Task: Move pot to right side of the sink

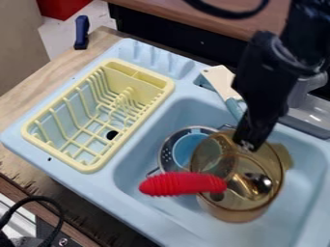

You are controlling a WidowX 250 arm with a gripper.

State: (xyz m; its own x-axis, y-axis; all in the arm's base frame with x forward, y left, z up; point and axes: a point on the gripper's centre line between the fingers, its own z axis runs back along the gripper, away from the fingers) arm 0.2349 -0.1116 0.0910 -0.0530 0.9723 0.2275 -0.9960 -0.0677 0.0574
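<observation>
The one amber see-through pot [237, 212] sits around the middle of the light blue sink basin [145, 144], with one metal colander [167, 152] just beside it on the left, partly behind its wall. The colander holds one blue cup [185, 147]. Inside the pot lies one shiny metal piece [259, 184], and one ribbed red handle [174, 184] juts out leftward across the rim; whether the two join is hidden. The end effector [247, 144] is over the pot's far side, near the rim; I cannot tell whether it is wide, narrow or holding anything. One pale yellow dish rack [93, 166] stands left of the basin, and one blue-handled item [82, 33] rests on the wooden counter [22, 101] beyond it.
</observation>
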